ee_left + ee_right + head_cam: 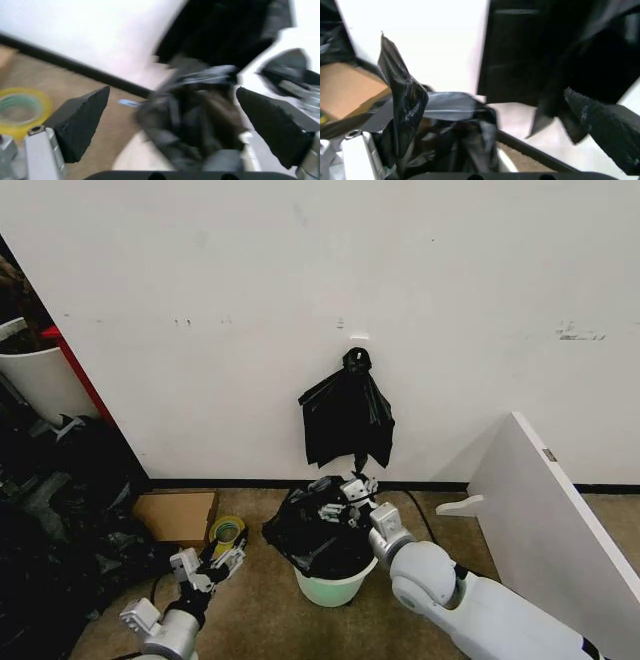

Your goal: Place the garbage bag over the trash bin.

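The right gripper [345,498] sits at the back rim of the trash bin [330,585], its fingers [605,127] spread apart with a fold of the garbage bag [318,535] draped over the one finger in the right wrist view; whether the film is pinched cannot be told. The left gripper [222,558] hangs low over the floor just left of the bin, its fingers [82,120] wide apart around nothing.

The garbage bag lies crumpled over the bin's mouth and upper wall, bunched toward the left and back, with the cream lower wall bare in front. The bin stands upright on the brown floor [260,620], mouth up, near the white wall [300,280].

A knotted black bag [347,420] hangs on the wall above the bin. A yellow tape roll [228,531] lies beside the left gripper, next to a cardboard piece [175,515].
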`<state>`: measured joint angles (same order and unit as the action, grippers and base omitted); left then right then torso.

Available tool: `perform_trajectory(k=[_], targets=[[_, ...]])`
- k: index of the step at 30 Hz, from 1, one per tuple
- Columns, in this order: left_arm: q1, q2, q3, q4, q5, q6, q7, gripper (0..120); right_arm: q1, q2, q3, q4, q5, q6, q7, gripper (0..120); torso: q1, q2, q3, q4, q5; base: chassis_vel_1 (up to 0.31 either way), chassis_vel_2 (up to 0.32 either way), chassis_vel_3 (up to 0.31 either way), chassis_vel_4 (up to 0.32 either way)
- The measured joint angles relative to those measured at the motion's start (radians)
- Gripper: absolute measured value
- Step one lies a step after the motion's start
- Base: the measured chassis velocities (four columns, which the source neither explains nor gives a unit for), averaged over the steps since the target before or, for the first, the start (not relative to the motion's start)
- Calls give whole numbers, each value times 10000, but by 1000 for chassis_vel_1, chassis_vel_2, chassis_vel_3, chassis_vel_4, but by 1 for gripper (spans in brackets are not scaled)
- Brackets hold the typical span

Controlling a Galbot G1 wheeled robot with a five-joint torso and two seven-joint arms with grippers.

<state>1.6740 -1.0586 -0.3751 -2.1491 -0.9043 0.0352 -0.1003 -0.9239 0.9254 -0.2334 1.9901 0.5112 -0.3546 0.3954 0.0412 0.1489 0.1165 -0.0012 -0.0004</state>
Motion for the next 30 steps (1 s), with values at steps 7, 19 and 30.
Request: perform_trajectory(k=[7, 19, 30], targets=[[-2996, 818, 1995, -305, -917, 2848, -2441, 95, -409, -124, 794, 331, 325, -218, 326, 100, 2, 0, 1, -6, 2, 0, 0, 0, 0], [-4536, -37, 3814, 714, -1673, 3715, -4780, 81, -561, -273, 1104, 457, 597, -555, 605, 100, 2, -1, 1, 3, 2, 0, 0, 0, 0], [-4361, -301, 3335, 578, -1113, 4160, -5504, 79, -488, -98, 901, 185, 583, -583, 608, 100, 2, 0, 1, 1, 2, 0, 0, 0, 0]])
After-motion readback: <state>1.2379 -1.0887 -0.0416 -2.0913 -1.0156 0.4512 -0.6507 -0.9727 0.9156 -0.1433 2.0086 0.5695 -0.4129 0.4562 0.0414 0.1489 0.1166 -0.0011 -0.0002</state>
